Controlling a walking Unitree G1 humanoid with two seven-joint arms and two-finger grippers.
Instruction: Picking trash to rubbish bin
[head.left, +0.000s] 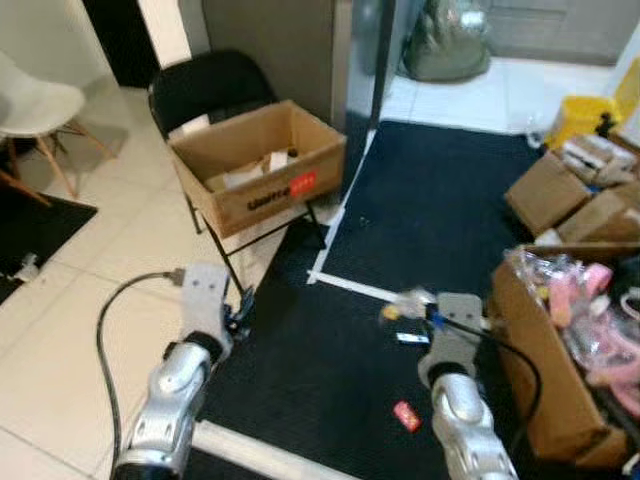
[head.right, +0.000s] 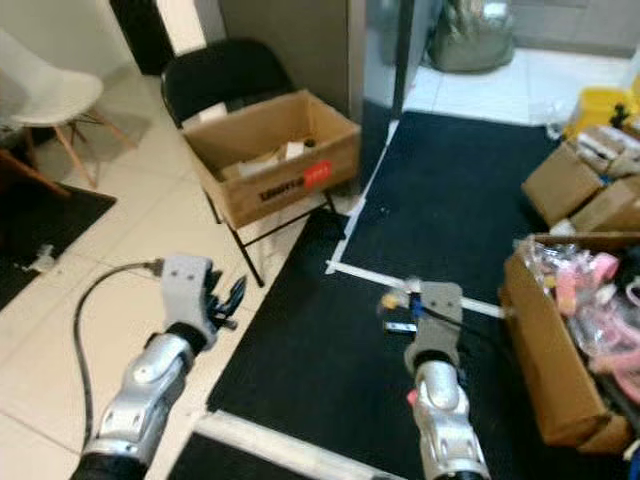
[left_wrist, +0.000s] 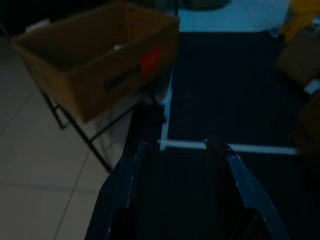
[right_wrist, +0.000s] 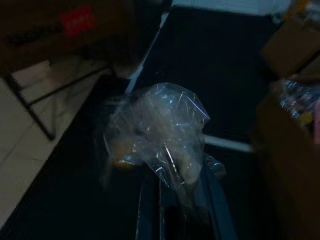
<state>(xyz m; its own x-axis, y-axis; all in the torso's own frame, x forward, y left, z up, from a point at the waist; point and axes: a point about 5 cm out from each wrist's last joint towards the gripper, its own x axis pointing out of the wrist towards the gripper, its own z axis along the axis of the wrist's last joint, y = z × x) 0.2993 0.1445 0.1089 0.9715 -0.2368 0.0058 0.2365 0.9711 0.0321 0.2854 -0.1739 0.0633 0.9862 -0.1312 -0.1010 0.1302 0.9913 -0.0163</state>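
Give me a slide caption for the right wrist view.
Right end effector grips a crumpled clear plastic wrapper above the dark mat, cardboard box ahead.

The robot has two rounded, glossy silver metal forearms (head.left: 165, 405), each ending in a pale grey boxy wrist block (head.left: 205, 290). A black rubber cable (head.left: 110, 330) loops out from the left block; another (head.left: 515, 355) curves off the right. Long, flat black fingers (left_wrist: 122, 195) show a bluish sheen.
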